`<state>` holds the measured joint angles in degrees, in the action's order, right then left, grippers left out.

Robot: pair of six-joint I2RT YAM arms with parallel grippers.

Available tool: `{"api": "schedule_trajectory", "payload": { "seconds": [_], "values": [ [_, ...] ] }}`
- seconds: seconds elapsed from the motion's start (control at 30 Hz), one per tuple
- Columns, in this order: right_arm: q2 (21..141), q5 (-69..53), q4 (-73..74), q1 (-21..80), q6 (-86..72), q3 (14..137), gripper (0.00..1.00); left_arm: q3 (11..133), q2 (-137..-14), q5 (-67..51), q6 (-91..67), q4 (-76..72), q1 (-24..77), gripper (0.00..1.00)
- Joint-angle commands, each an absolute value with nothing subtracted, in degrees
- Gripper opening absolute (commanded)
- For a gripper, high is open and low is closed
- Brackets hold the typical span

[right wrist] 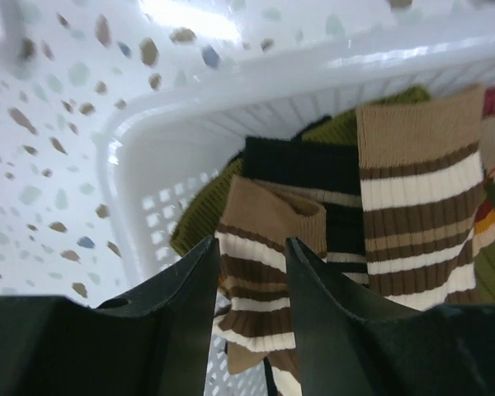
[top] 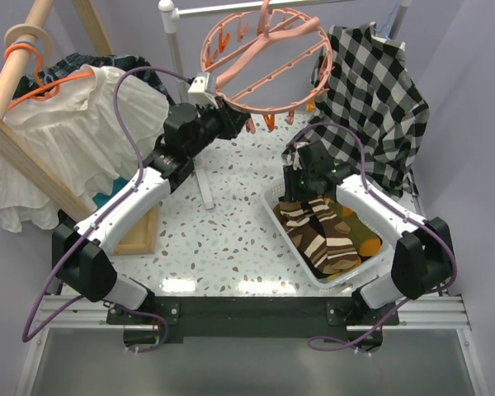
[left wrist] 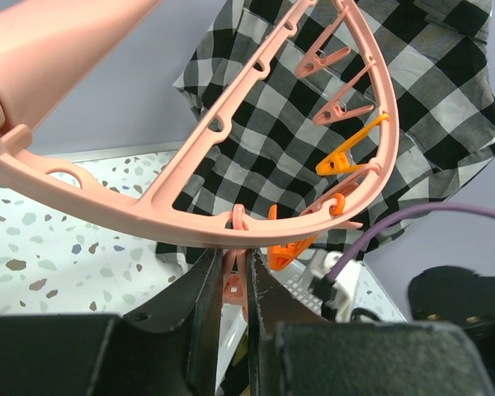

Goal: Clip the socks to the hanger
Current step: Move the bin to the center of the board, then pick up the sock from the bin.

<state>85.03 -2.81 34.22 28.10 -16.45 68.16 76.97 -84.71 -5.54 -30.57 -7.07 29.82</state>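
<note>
The salmon-pink hanger ring point(top: 274, 106) hangs at the back centre, tilted, with clips along its rim. My left gripper point(top: 241, 124) is at its lower left edge. In the left wrist view the left gripper point(left wrist: 235, 268) is shut on a pink clip point(left wrist: 233, 289) hanging under the ring point(left wrist: 173, 223). Brown striped socks point(top: 318, 231) and an olive sock with orange toe point(top: 366, 241) lie in a white basket point(top: 274, 206). My right gripper point(top: 308, 177) hovers open over a striped sock point(right wrist: 264, 223); a black sock point(right wrist: 301, 165) lies beside it.
A black-and-white checked shirt point(top: 371, 99) hangs at the back right behind the ring. A white blouse point(top: 74, 132) on an orange coat hanger point(top: 33, 74) hangs on a wooden rack point(top: 33, 173) at left. A white pole point(top: 186, 107) stands behind the left arm.
</note>
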Motion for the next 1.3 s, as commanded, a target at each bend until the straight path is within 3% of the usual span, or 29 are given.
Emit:
{"api": "schedule_trajectory", "payload": {
  "seconds": [0.0,0.23,0.33,0.37,0.47,0.87,1.27],
  "values": [
    [87.9,-3.8,29.9,28.2,-16.3,62.7,0.41,76.9,-83.6,-4.3,-29.5,-7.5,30.1,0.15],
    [92.9,-0.8,23.3,28.3,-16.0,57.9,0.45,77.3,-84.3,-4.7,-29.6,-7.0,30.0,0.14],
    [93.3,-0.7,24.5,28.3,-14.4,58.8,0.25,77.5,-84.4,-4.7,-29.5,-6.7,30.0,0.14],
    [92.9,-1.0,25.2,28.3,-14.1,59.4,0.12,77.6,-84.3,-4.5,-29.4,-6.4,30.0,0.14],
    [89.7,-0.4,27.9,28.3,-12.7,61.2,0.0,78.0,-84.2,-4.3,-29.2,-6.2,30.1,0.14],
    [76.4,-3.6,31.6,28.4,-8.2,67.1,0.0,78.5,-82.9,-4.4,-28.2,-3.5,30.1,0.14],
    [69.3,-19.4,12.4,28.4,-7.3,72.1,0.0,79.7,-82.4,-4.7,-27.9,-2.7,30.1,0.14]
  ]
}}
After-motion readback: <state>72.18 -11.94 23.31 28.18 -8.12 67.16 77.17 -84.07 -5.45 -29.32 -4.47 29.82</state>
